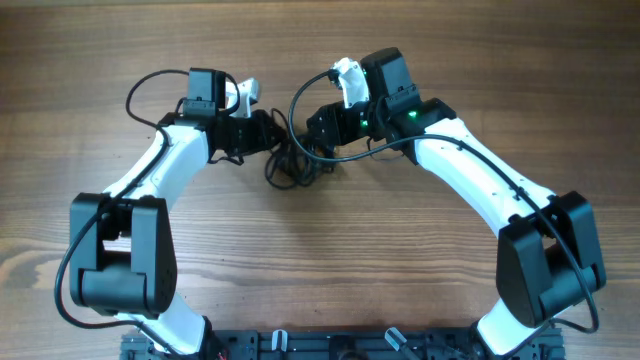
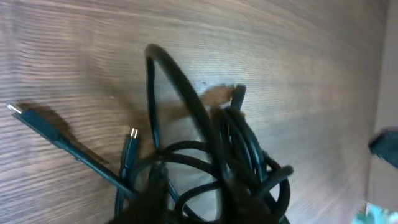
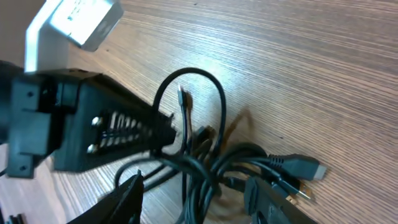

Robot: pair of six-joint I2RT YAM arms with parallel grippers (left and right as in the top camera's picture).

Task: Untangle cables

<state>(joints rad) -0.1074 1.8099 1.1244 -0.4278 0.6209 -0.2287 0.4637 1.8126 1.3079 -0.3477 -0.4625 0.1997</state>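
Knotted clump of thin black cables [image 1: 295, 160] lying between the parted, unclamped fingers of my right gripper [image 3: 199, 202] and just ahead of my left gripper [image 1: 262, 132] (opening indiscernible); I should pinch separate strands, then draw apart slowly.

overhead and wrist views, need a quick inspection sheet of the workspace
surface: wooden table, light grain
job's things: cables in one knotted black clump at centre, plug ends sticking out
clutter: nothing seen
grippers: left gripper at the clump, open or shut unclear; right gripper open, strands running between its fingers
cables: thick arm wires loop beside each wrist
surroundings: black base rail at the near edge
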